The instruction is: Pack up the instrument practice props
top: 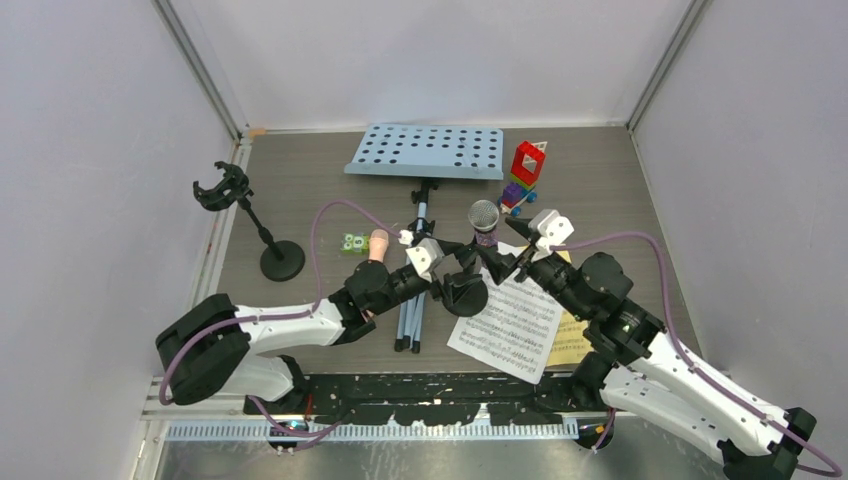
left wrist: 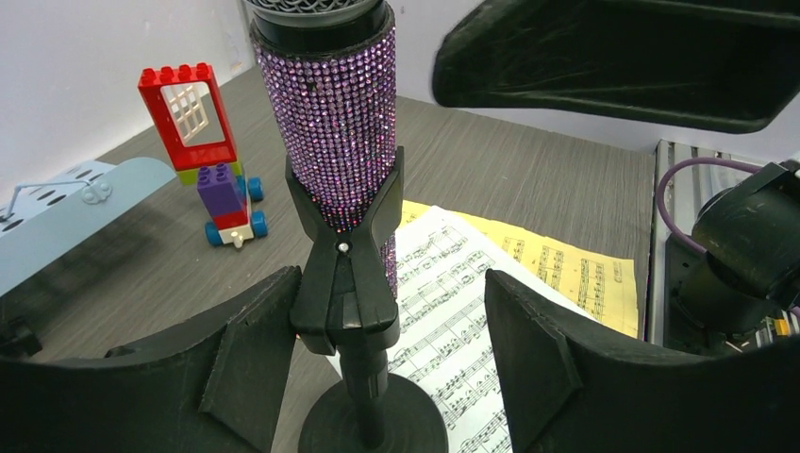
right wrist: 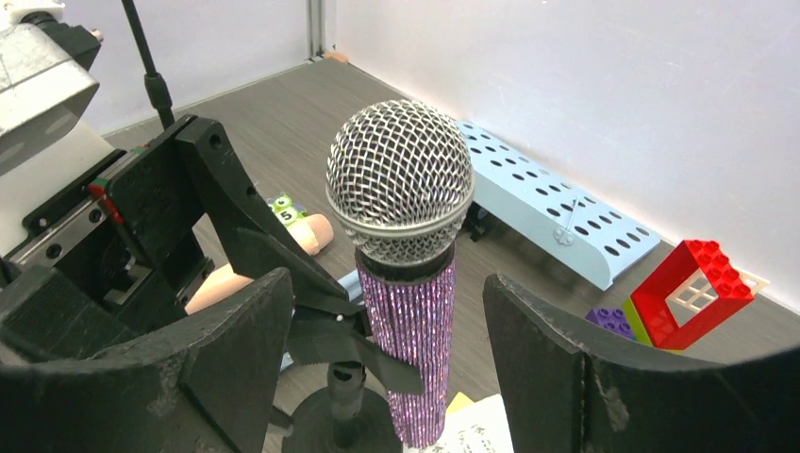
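Observation:
The purple glitter microphone (top: 484, 222) stands upright in the clip of a black round-based holder (top: 465, 295) at mid-table. My left gripper (top: 455, 262) is open, its fingers either side of the holder's clip (left wrist: 344, 283) and stem, below the microphone (left wrist: 340, 123). My right gripper (top: 505, 255) is open, its fingers either side of the microphone's body (right wrist: 410, 321), not touching it. The white score sheet (top: 510, 320) lies over the yellow sheet (top: 572, 340). The peach microphone (top: 377, 243) lies flat. The pale-blue music rack (top: 425, 150) lies at the back, with tripod legs (top: 413, 310).
A second black holder (top: 280, 258) stands empty at the left, its clip (top: 222, 187) raised on a slanted stem. A colourful toy brick car (top: 525, 175) stands beside the rack. A small green block (top: 351, 241) lies next to the peach microphone. Walls enclose three sides.

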You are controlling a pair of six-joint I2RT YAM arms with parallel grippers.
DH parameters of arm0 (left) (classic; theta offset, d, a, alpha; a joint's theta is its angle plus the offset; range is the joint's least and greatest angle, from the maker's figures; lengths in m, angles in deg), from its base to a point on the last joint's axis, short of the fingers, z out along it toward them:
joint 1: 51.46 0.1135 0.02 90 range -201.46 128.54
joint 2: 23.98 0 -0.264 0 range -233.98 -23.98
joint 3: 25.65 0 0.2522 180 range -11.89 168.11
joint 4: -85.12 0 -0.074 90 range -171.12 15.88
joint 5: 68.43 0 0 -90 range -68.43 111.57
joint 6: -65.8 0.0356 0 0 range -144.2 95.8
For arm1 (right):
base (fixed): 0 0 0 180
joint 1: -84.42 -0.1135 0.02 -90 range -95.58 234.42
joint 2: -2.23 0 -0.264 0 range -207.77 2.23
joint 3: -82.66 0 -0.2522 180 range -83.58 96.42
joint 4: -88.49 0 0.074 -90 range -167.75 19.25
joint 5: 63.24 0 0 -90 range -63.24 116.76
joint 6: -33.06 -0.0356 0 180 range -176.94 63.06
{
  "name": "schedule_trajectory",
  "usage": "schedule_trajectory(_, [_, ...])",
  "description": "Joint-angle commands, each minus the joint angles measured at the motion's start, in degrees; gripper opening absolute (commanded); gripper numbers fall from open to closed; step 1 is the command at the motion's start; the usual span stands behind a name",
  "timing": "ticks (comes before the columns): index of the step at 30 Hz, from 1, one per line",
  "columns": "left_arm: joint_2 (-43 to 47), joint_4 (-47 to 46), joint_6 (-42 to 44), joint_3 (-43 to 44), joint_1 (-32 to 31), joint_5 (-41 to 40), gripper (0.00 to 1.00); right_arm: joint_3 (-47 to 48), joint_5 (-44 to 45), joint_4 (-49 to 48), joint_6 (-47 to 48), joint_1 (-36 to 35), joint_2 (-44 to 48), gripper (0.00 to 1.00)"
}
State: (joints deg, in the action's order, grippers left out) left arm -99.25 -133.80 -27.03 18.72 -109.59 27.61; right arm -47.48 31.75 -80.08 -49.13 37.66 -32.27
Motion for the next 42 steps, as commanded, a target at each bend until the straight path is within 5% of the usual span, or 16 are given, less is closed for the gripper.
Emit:
schedule_trajectory(1, [-1.37,-5.71,-0.17,-0.37,-0.40,-0.18,0.73,0.20,-0.89,-8.80,2.22,0.00,-2.73,0.79])
schedule_trajectory(10, [-0.58,-3.45,1.38,1.19,-0.40,-0.62,0.77,0.87,1.40,-10.24,5.86,0.00,-7.31,0.78])
schedule_trajectory(27, [-2.57,-6.35,-0.31,1.15,-0.40,-1.36,0.71,-3.73,5.00,-15.32,5.35,0.01,-7.23,0.55])
schedule_trajectory(30, [-2.89,-6.54,-0.50,1.12,-0.39,-1.34,0.71,-3.64,5.03,-15.60,5.63,0.01,-7.68,0.50])
schedule_trajectory(34, [-2.89,-6.77,-0.91,0.86,-0.34,-2.43,0.70,-3.28,4.14,-14.28,6.60,0.01,-8.28,0.27])
schedule_trajectory(42, [-2.58,-6.90,-1.91,0.29,-0.39,-5.43,0.57,-3.81,4.85,-14.59,6.13,0.01,-8.04,0.20])
